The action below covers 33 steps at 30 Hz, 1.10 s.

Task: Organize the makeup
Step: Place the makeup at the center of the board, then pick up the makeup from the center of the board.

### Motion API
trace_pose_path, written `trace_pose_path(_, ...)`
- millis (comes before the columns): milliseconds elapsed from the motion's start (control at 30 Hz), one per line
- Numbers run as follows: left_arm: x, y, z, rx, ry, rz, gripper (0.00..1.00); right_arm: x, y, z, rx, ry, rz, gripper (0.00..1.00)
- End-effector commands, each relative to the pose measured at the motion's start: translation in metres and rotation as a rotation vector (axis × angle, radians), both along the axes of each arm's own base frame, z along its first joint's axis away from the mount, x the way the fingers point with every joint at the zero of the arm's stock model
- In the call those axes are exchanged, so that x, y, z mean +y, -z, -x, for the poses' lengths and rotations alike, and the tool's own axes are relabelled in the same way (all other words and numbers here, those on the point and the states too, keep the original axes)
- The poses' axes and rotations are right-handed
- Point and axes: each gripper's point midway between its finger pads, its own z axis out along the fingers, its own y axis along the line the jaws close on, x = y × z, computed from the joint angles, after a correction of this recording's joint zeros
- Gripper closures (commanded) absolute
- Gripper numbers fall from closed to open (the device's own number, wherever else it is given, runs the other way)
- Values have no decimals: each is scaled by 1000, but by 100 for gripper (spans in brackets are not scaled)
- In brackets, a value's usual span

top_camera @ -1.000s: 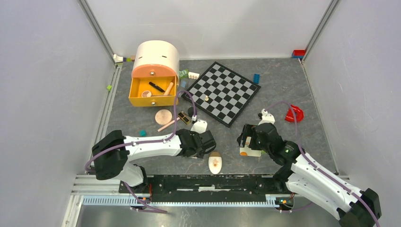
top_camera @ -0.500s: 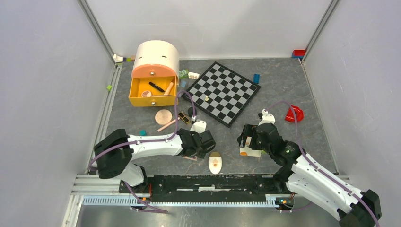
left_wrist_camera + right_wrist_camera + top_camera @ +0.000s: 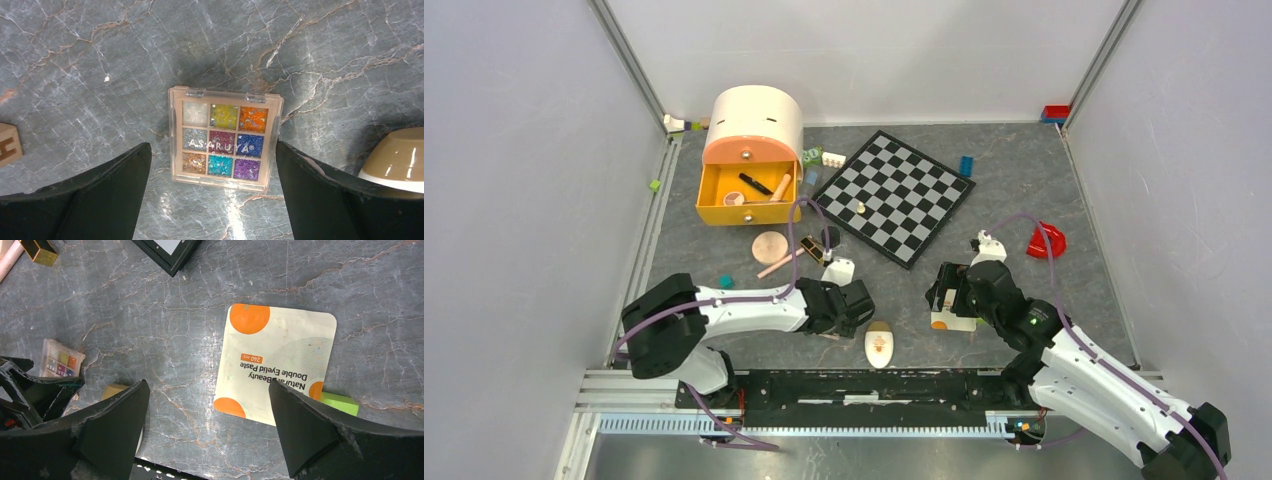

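Note:
The multicolour eyeshadow palette lies flat on the table. My left gripper is open just above it, with a finger on each side and not touching. The cream oval lies to its right. My right gripper is open above the table, and the white-orange sachet lies under its right finger. In the top view my left gripper and right gripper hang low near the front. A round peach compact and a brush lie behind. A black pencil lies in the open yellow drawer.
A black-and-grey chessboard lies at the back centre. The peach drawer box stands at back left. A green brick touches the sachet's corner. A red piece lies at the right. A wooden block lies left of the palette.
My left gripper has moved slightly down over the palette. The right arm and the objects have not moved.

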Motion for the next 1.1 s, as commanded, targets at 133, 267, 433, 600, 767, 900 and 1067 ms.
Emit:
trace_pose_path(133,5,8,26,95,-26,94,0,4,-6,-2,-18,-7,-20,3)
trace_pose_path(267,11,5,29,100,-16,97,0,5,-4,-1,-14,-10,-28,3)
trace_pose_path(433,16,6,31,106,1,78,0,5,-3,0,-12,-10,-33,3)
trace_pose_path(600,18,13,27,93,5,42,0,7,-4,0,-12,-15,-41,3)
trace_pose_path(767,17,20,27,93,8,39,9,4,-6,0,-17,-9,-31,3)
trace_pose_path(900,17,24,26,92,4,37,19,4,-5,1,-17,-6,-35,3)
trace_pose_path(1067,15,18,25,81,8,59,28,3,-6,1,-20,-4,-34,3)
